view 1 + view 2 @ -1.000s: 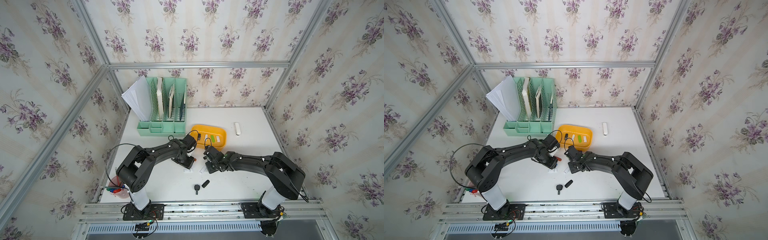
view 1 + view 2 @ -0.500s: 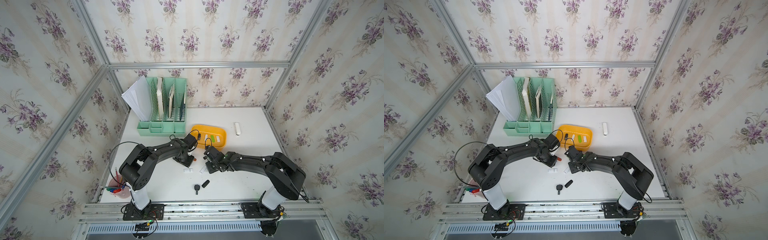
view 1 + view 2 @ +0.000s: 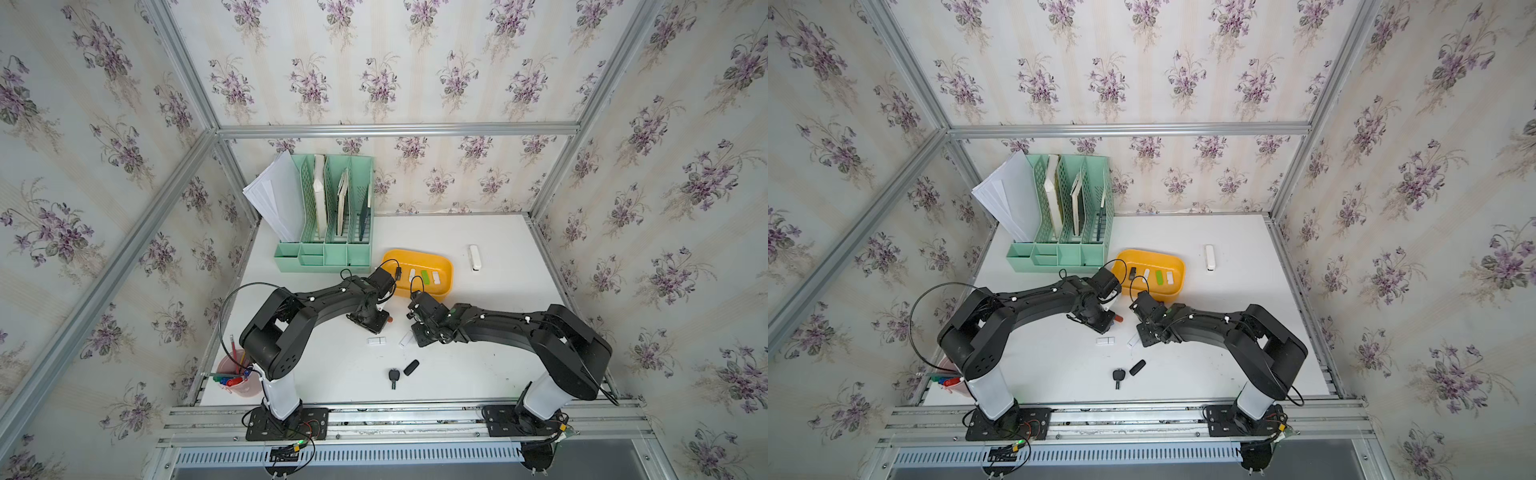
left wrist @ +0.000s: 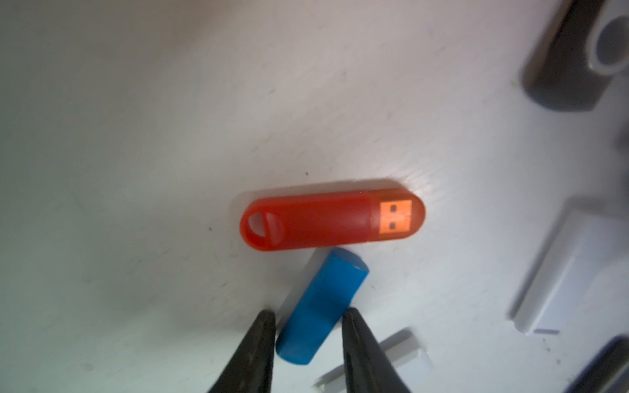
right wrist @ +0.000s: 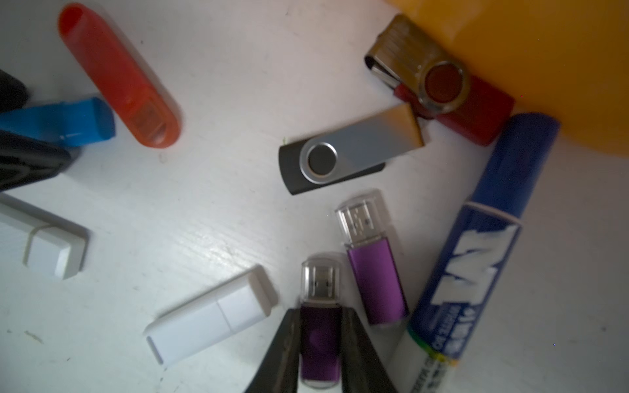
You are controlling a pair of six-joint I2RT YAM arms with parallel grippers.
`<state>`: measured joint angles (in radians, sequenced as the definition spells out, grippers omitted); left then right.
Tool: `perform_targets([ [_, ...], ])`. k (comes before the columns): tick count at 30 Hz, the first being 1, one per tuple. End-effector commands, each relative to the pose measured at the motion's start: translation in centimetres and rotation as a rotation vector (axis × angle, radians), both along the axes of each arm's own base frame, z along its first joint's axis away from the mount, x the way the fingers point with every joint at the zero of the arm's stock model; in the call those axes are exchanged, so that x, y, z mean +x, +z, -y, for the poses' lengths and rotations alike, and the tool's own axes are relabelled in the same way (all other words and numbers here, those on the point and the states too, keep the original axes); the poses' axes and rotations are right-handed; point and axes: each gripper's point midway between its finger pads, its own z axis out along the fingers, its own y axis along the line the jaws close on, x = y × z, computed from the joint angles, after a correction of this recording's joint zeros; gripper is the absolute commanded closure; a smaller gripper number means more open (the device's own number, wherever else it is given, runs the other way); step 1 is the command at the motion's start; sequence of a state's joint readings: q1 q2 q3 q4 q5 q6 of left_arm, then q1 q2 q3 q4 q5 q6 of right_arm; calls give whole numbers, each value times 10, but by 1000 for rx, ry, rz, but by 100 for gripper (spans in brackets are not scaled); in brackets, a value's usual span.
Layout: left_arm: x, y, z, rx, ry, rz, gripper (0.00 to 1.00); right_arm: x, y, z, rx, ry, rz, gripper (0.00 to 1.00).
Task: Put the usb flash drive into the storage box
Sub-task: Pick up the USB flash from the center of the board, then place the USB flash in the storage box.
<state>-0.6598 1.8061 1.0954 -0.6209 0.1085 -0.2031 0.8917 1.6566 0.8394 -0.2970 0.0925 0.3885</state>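
The yellow storage box stands mid-table and holds four small drives. Several usb flash drives lie in front of it. My right gripper is shut on a purple usb flash drive that rests on the table; its clear cap points away from the wrist. My left gripper is low over the table. Its fingers straddle a blue usb flash drive, which lies askew between them with slivers of space at its sides. A red drive lies just beyond the blue one.
Near the purple drive lie a second purple drive, a white drive, a black swivel drive, a red swivel drive and a blue marker. A mint organizer stands behind. A black drive lies near the front.
The left jaws have narrowed round the blue drive. The right jaws have tightened a little on the purple drive. Neither arm has shifted much.
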Motion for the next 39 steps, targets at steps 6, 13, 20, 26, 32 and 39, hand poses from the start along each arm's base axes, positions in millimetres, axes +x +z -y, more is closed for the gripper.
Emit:
perform_targets([
  [6,-8,-5,0,1,-2,-44,72,-25,-16,14,-50,15,-116,77],
  [13,-11,-9,-2,10,3,-56,76,-26,-14,14,-48,16,-118,78],
  [20,-12,-9,-4,15,5,-57,77,-25,-8,15,-42,13,-107,79],
  [26,-13,-11,-4,17,12,-63,77,-24,8,14,-14,1,-87,80],
  [32,-16,-14,-8,27,19,-70,77,-20,28,11,11,-5,-58,80],
  [39,-17,-14,-12,31,28,-77,77,-3,74,1,54,-5,14,80],
])
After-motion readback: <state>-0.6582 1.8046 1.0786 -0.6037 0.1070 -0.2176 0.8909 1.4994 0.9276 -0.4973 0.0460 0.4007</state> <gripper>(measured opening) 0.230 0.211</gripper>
